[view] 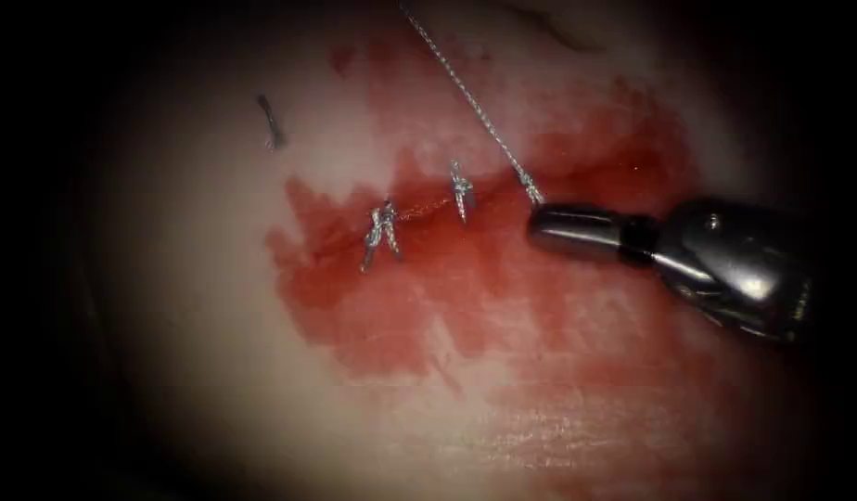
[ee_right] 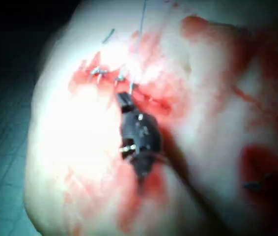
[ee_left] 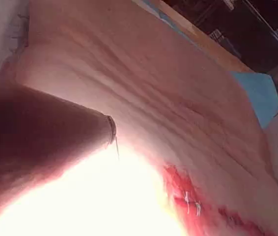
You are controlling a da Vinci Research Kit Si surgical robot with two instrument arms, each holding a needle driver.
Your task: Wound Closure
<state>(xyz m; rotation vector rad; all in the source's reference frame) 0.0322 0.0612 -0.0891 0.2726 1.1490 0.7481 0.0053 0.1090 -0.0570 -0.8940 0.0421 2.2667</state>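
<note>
**Right tool at third stitch site, thread taut**

Right tool (view: 540,223) in from the right of the endoscope view, tip just below the cut (view: 419,211), right of its middle, jaws together. Cannot tell whether clamped on the thread (view: 466,93) or just touching it. Thread taut, up and to the left from the jaw tip and out of the top edge. Two knotted stitches (view: 380,232) across the cut left of the tip, short tails upright. Loose cut end of thread (view: 271,121) on pale tissue (view: 187,306), well apart, upper left. Red fluid (view: 540,306) spread around the cut and to the lower right. Needle not made out. Left tool's jaw state: cannot tell.
</note>
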